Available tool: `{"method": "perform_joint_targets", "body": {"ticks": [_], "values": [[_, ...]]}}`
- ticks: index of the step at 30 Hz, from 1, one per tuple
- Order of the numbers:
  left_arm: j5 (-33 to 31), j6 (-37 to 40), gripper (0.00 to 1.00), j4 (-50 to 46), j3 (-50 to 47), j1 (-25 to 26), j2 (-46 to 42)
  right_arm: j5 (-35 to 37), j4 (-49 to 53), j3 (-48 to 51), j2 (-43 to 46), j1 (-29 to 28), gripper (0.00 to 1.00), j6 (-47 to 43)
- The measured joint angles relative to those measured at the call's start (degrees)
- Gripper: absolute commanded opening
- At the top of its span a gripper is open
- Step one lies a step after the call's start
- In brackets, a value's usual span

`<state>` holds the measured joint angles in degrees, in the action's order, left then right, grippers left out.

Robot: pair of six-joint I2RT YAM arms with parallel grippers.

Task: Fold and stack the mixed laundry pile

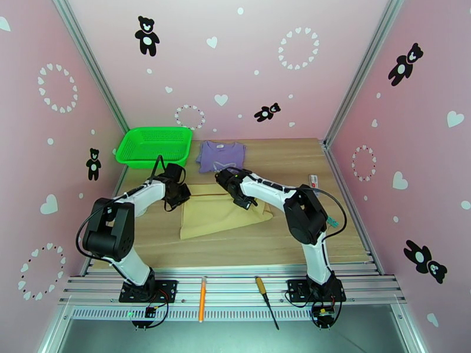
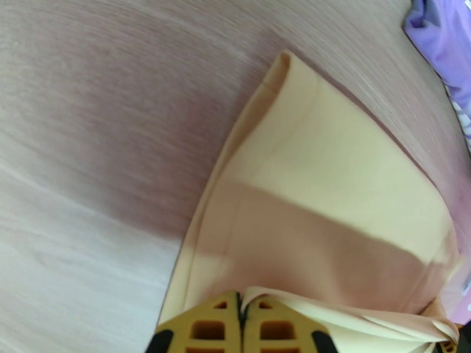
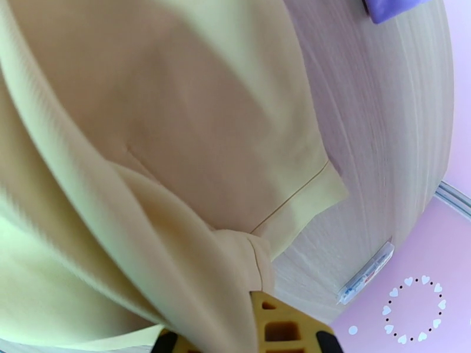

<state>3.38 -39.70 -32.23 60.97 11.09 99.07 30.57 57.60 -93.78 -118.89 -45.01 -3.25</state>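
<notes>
I see my left hand [image 1: 172, 202] and right hand [image 1: 248, 202] each pinched shut on the tan garment [image 1: 219, 222], which lies mid-bench [image 1: 282, 245]. The lavender shirt [image 1: 221, 155] lies flat just beyond it, at the far edge.

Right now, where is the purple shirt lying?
In the top view the purple shirt lies flat at the far middle of the table, just right of the green basket and beyond the tan garment.
</notes>
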Motion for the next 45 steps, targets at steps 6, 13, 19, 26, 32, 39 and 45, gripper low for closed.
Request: {"method": "perform_joint_targets", "body": {"ticks": [6, 13, 19, 26, 32, 39, 45], "values": [[-0.83, 0.0, 0.0, 0.11, 1.14, 0.0, 0.39, 0.33, -0.26, -0.59, -0.55, 0.15, 0.0, -0.81], [-0.94, 0.24, 0.0, -2.21, 3.37, -0.02, -4.42, 0.63, -0.17, -2.14, -0.57, 1.38, 0.0, -2.29], [-2.38, 1.62, 0.0, -5.09, 11.17, -0.04, -4.02, 0.52, -0.09, -6.27, -0.79, 3.19, 0.0, -4.81], [-3.04, 1.99, 0.0, -3.63, 17.62, -0.07, 11.13, -0.09, -1.36, -11.43, -6.43, 5.9, 0.0, -7.67], [-7.17, 1.49, 0.0, -3.34, 20.98, -0.04, 18.21, -0.55, -1.92, -12.44, -10.47, 6.54, 0.35, -8.15], [-20.79, 1.01, 0.0, -6.08, 21.27, -2.38, 19.06, 3.91, 3.34, -13.46, -10.47, 13.38, 0.68, -6.21], [-23.89, 0.87, 0.0, -7.67, 21.27, -2.32, 19.06, 1.03, 4.81, -13.68, -7.69, 16.35, 0.74, -3.15]]}}
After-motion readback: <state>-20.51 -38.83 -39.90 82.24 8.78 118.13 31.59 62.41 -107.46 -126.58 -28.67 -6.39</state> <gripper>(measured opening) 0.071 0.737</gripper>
